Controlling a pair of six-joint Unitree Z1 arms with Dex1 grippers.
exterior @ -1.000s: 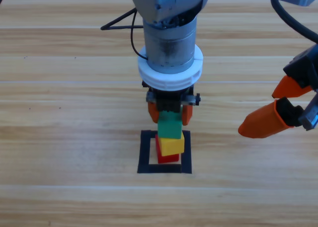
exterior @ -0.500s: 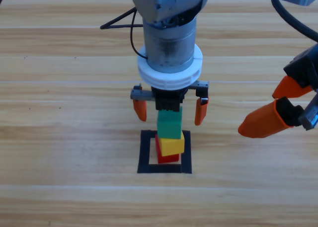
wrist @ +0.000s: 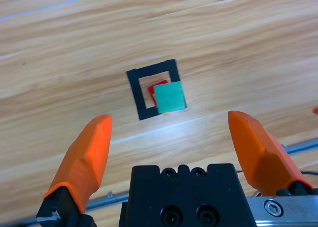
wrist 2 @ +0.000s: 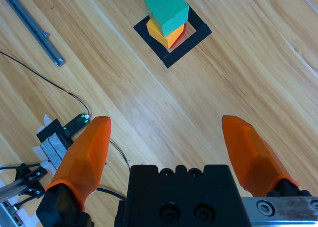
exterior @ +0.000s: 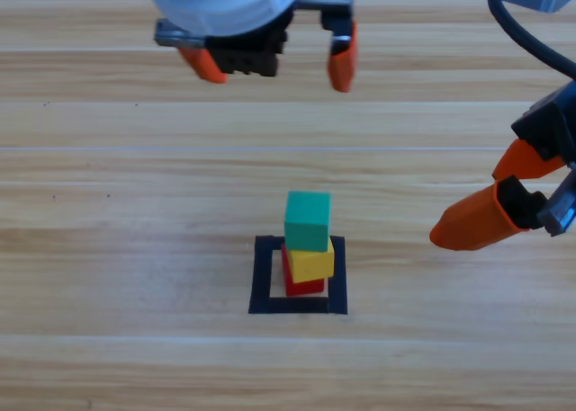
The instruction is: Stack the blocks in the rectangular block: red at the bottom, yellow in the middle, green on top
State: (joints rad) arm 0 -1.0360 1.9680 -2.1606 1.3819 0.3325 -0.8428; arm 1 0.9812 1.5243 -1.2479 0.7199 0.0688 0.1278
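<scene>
Now the left tool [exterior: 270, 58] hangs released and empty near the top edge, jaws wide. Below it, well apart, the small teal-green cube [exterior: 308, 220] tops the plain yellow cube [exterior: 311, 260] and red cube [exterior: 304, 286] inside the black tape square [exterior: 263, 276] on the wooden desk [exterior: 117, 249]. Rightward, the right tool [exterior: 504, 195] waits spread, nearer the stack.

The wooden table [exterior: 117, 249] runs in long pale planks. Black tape laid flat on it forms the rectangular block [exterior: 264, 276], whose centre is bare wood. Inside that outline, toward its near right part, the red cube [exterior: 304, 288] sits directly on the wood. In the right wrist view, well away from the outline, a grey metal rail [wrist 2: 31, 31] and thin black wires [wrist 2: 54, 85] also lie on the wood.
</scene>
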